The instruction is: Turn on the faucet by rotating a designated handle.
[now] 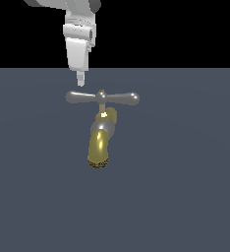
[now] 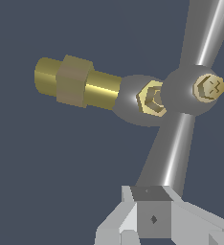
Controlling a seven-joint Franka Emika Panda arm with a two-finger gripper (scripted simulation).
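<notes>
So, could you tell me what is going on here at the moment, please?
A single robot arm is working on a small faucet standing on a plain grey surface. Its hand hangs just above the arm of the grey crossbar handle on the exterior view's left, close to it. Whether it touches the bar cannot be told, and the fingers' state is unclear. The brass spout curves down towards the camera.

The claw [image 2: 154, 225] sits over one arm of the grey handle [image 2: 173, 143]; beyond its brass-nubbed hub lies the faucet [image 2: 78, 81].
</notes>
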